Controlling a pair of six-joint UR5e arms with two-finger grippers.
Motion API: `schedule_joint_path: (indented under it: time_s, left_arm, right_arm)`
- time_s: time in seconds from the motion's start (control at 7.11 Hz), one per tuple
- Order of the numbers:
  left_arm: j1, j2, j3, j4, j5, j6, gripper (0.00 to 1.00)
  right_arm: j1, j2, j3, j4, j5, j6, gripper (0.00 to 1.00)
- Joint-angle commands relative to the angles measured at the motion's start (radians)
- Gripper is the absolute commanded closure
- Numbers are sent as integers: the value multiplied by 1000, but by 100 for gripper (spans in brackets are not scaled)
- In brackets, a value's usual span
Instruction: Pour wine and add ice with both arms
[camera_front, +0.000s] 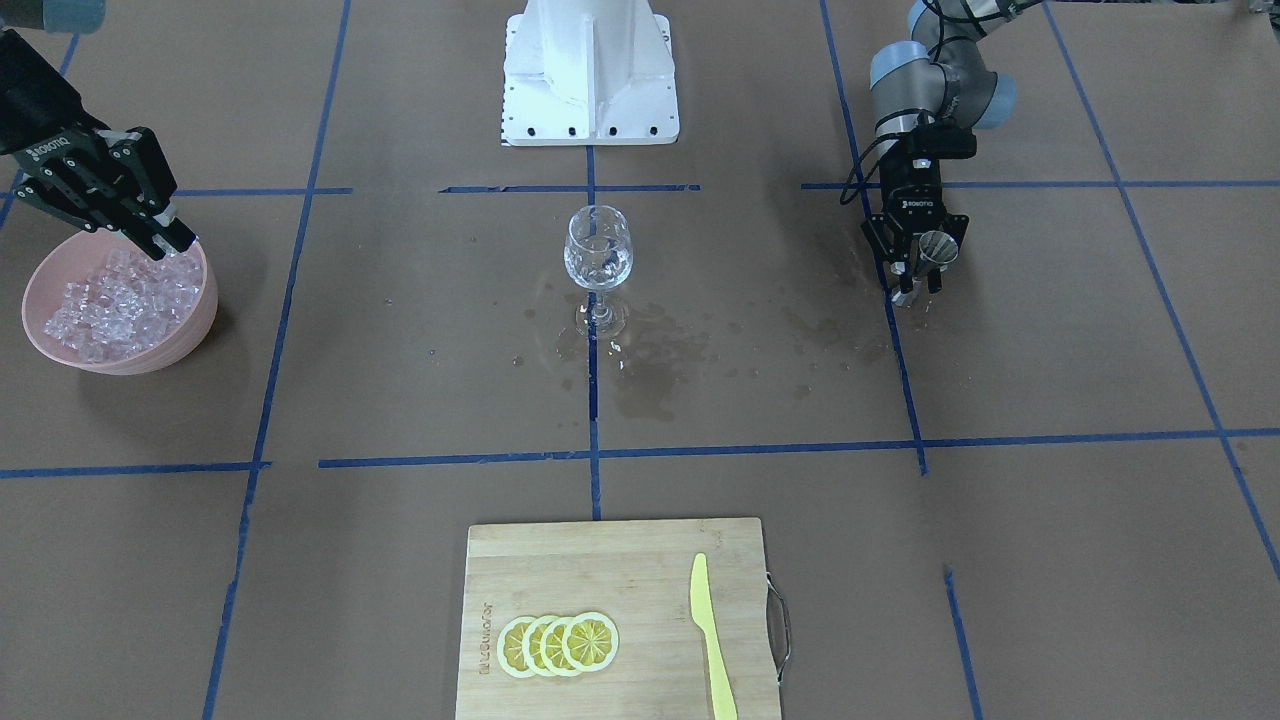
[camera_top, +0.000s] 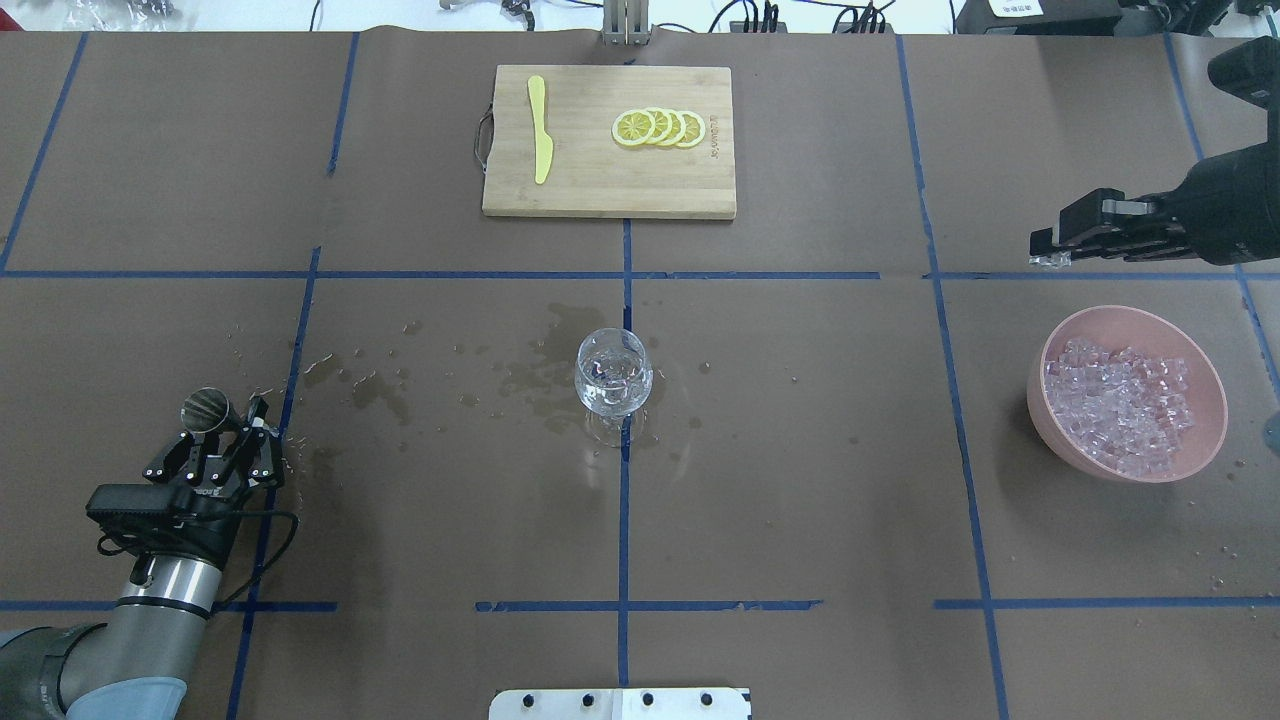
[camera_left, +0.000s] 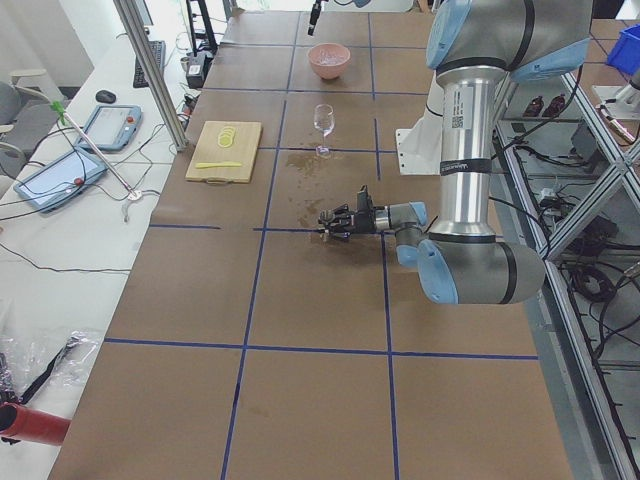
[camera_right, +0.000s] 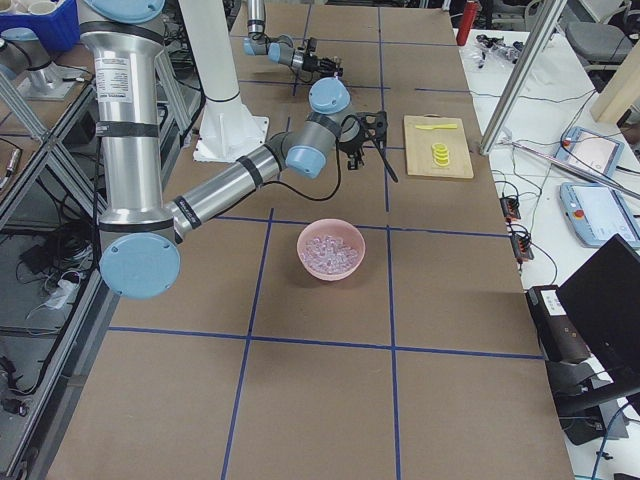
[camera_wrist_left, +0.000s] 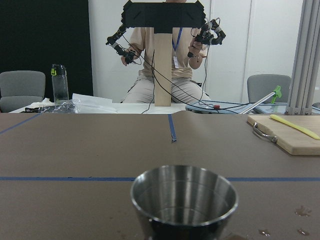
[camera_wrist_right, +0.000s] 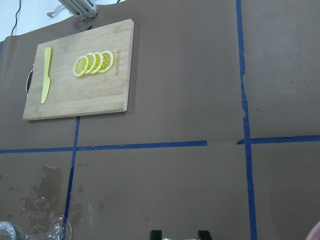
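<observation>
A clear stemmed glass (camera_top: 613, 375) stands at the table's centre with clear contents in its bowl; it also shows as the glass (camera_front: 598, 255). My left gripper (camera_top: 228, 425) is low over the table at the near left, opening around a steel measuring cup (camera_top: 205, 408), upright in the left wrist view as the cup (camera_wrist_left: 184, 200). Whether wine lies in it I cannot tell. The ice (camera_top: 1120, 405) fills a pink bowl (camera_top: 1215, 385). My right gripper (camera_front: 178, 243) hovers high above the table, off to the bowl's side, shut on one ice cube (camera_top: 1048, 262).
Wet patches (camera_front: 650, 385) spread over the brown paper around the glass and toward the left gripper. A bamboo cutting board (camera_top: 690, 190) at the far edge carries lemon slices (camera_top: 660, 127) and a yellow knife (camera_top: 540, 140). The white pedestal (camera_front: 590, 70) stands in front of the glass. A person (camera_wrist_left: 165, 60) sits beyond the table.
</observation>
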Motion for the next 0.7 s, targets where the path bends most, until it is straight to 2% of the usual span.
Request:
schedule_joint_path:
  time_s: [0.0, 0.56]
  left_arm:
    - [-3, 5, -26, -8, -15, 8, 0]
    - [-4, 52, -75, -8, -101, 36, 0]
  right_arm:
    - [0, 0, 0, 2, 0, 0, 100]
    - [-3, 0, 0, 2, 0, 0, 100]
